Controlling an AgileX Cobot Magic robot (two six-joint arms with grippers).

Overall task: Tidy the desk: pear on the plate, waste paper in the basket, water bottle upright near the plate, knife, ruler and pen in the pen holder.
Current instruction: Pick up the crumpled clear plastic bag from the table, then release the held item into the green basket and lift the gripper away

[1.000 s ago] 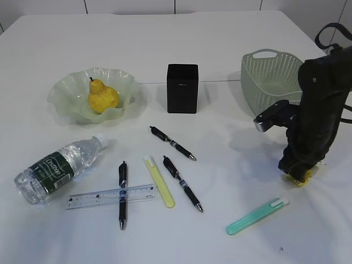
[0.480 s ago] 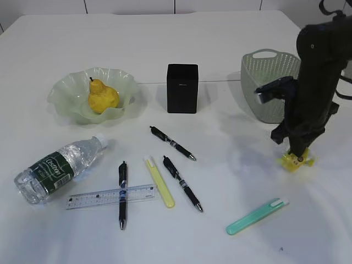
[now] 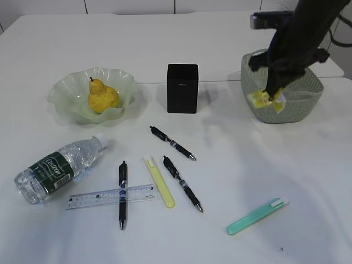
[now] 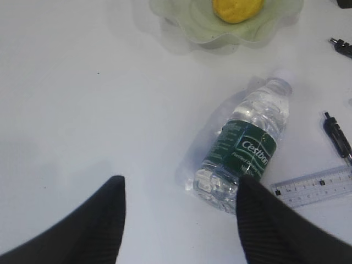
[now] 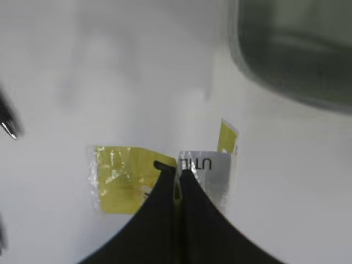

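Note:
My right gripper (image 3: 271, 91) is shut on the yellow and white waste paper (image 3: 258, 100) and holds it in the air at the front wall of the sage green basket (image 3: 300, 113). In the right wrist view the waste paper (image 5: 118, 181) hangs from the gripper (image 5: 179, 171). My left gripper (image 4: 180, 184) stands open over the desk, beside the base of the lying water bottle (image 4: 245, 151). The pear (image 3: 103, 98) sits on the plate (image 3: 69, 91). The ruler (image 3: 93, 198), three pens (image 3: 172, 143) and a yellow knife (image 3: 159, 180) lie in front of the pen holder (image 3: 182, 88).
A teal knife (image 3: 256, 216) lies at the front right. One pen (image 3: 122, 193) lies across the ruler. The water bottle (image 3: 58, 165) lies on its side at the front left, cap toward the plate.
The right gripper closed on the waste paper on the desk, lifted it, and carried it back and up to the basket. The other objects have not moved.

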